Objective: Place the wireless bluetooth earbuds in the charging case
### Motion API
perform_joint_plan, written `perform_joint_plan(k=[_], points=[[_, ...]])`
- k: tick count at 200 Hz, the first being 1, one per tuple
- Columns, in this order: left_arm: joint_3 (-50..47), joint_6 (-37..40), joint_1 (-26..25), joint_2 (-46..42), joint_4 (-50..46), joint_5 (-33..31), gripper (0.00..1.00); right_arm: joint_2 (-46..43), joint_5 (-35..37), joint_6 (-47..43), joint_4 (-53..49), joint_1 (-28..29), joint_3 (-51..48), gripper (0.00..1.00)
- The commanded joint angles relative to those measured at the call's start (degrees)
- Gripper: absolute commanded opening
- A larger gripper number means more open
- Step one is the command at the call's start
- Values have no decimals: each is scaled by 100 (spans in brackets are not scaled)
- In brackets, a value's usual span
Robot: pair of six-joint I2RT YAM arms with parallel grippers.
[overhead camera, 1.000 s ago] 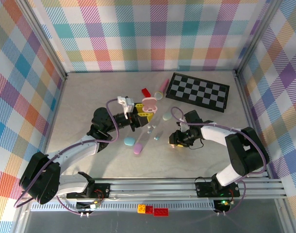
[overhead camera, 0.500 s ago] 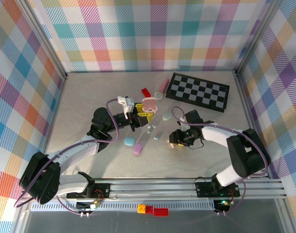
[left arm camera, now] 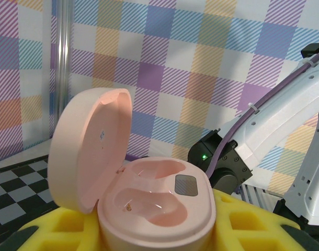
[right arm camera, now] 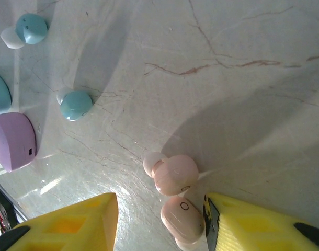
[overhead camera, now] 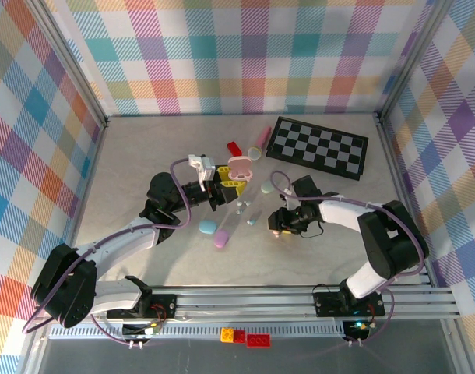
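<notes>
While low over pink earbuds (right arm camera: 175, 175), right gripper (overhead camera: 278, 226), jaws apart.

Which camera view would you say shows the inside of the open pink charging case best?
The left wrist view: the pink charging case sits close, lid up, both wells empty. The top external view gives a small pink shape at the left hand.

Premises: a robot test cell, probably within a lab. Plaid-printed panels (overhead camera: 245, 54) enclose a marbled desk (overhead camera: 144, 148) on three sides, framed by aluminium posts (overhead camera: 72, 62). An extruded rail (overhead camera: 245, 302) along the bottom of the frame carries the left arm base (overhead camera: 140, 300) and right arm base (overhead camera: 339, 300).
</notes>
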Motion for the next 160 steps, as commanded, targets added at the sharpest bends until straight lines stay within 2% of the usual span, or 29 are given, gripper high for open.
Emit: perform_joint_plan(k=[1, 93, 160], points=[[-7, 51, 85, -67, 107, 136, 34, 106, -197, -122, 56, 45, 53, 46], [55, 16, 85, 23, 142, 170, 34, -24, -310, 43, 262, 71, -336, 30], [12, 16, 87, -1, 152, 157, 34, 41, -453, 139, 434, 89, -326, 26]])
